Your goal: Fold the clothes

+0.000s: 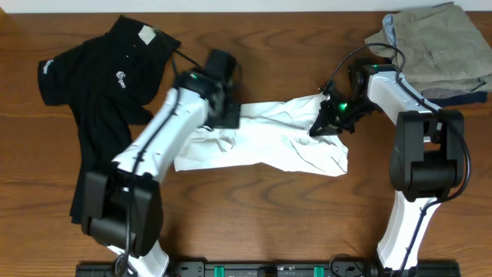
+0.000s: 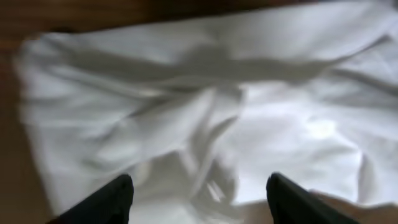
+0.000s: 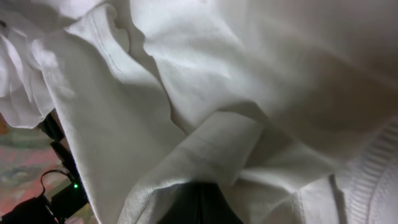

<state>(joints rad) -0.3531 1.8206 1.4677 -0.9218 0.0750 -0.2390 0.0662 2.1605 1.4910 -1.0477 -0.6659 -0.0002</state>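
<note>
The white T-shirt (image 1: pixel 261 146) lies crumpled across the middle of the table; its print does not show. It fills the left wrist view (image 2: pixel 205 106) and the right wrist view (image 3: pixel 205 93). The black shirt (image 1: pixel 100 85) with a small white chest logo lies spread at the far left. My left gripper (image 1: pixel 229 115) is open over the white shirt's upper left part, its two fingers wide apart above the cloth (image 2: pixel 198 199). My right gripper (image 1: pixel 321 123) is shut on the white shirt's upper right edge, with cloth draped over the closed fingers (image 3: pixel 199 202).
A khaki-and-navy stack of garments (image 1: pixel 438 50) sits at the back right corner. The brown wooden table (image 1: pixel 254 223) shows in front of the shirts. Both arm bases stand at the near edge.
</note>
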